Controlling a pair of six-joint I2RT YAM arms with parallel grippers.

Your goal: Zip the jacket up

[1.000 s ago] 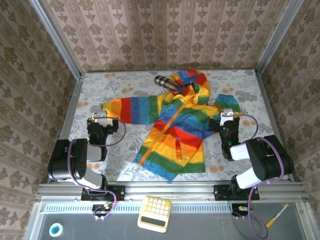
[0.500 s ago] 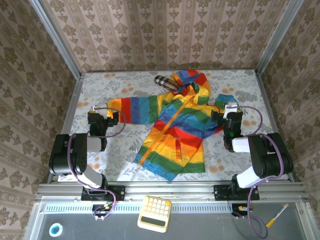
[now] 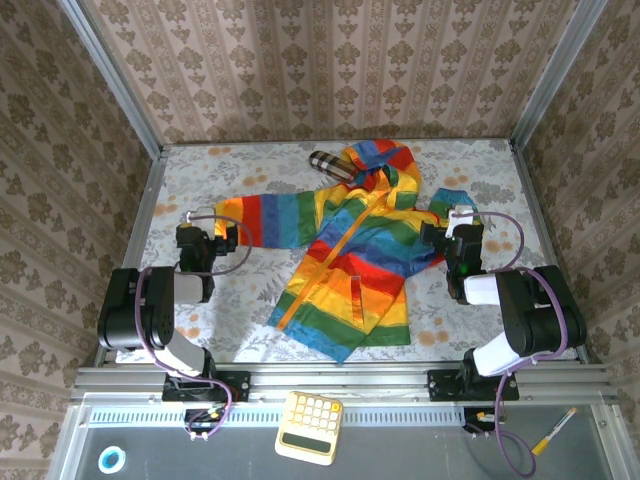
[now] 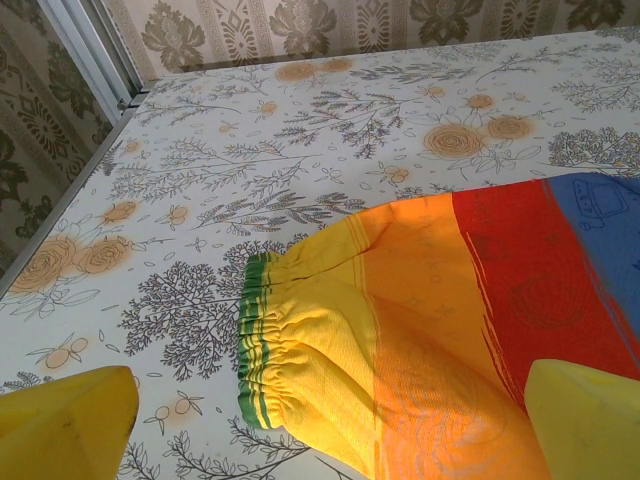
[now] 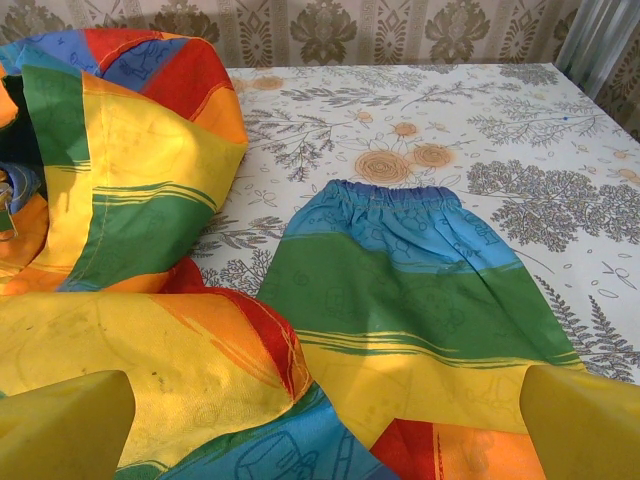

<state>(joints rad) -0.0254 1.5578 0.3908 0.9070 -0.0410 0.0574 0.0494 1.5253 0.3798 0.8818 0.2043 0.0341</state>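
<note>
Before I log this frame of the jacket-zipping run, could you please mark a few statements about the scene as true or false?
1. The left gripper and the right gripper are both open and hold nothing. True.
2. On the jacket, the sleeve facing the left gripper ends in a yellow cuff. True.
3. The sleeve facing the right gripper ends in a red cuff. False: it ends in a blue cuff.
4. The plaid item lies near the arm bases. False: the plaid item lies at the far side, against the hood.
5. The calculator rests on the jacket. False: the calculator sits on the dark ledge in front of the arm bases.
</note>
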